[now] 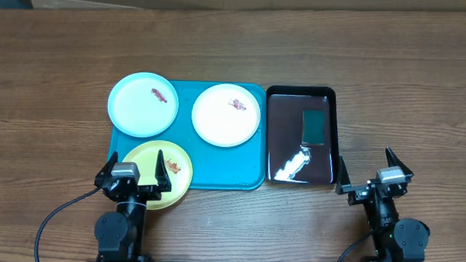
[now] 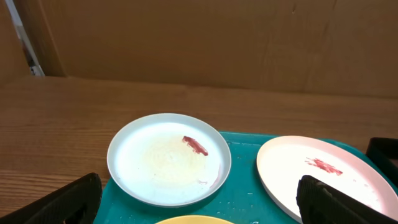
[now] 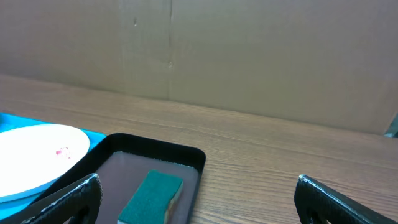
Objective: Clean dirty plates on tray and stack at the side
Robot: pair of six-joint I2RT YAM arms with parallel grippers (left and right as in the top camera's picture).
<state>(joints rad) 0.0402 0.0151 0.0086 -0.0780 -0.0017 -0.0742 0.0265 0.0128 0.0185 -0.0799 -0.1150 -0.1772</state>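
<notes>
- Overhead: the light blue plate (image 1: 143, 104), white plate (image 1: 226, 114) and yellow plate (image 1: 180, 190) are all lying smeared on the turquoise tray (image 1: 251, 174); nothing is being stacked aside yet.
- Left wrist: the left claw (image 2: 199, 196) is hanging spread above the plates, gripping nothing.
- Right wrist: the right claw (image 3: 196, 193) is hovering spread and empty; the sponge (image 3: 151, 196) is sitting untouched in the dark tray (image 3: 155, 148).

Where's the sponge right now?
Overhead, the green sponge lies in the far half of the dark tray on the robot's right, just right of the turquoise tray and its white plate.
</notes>
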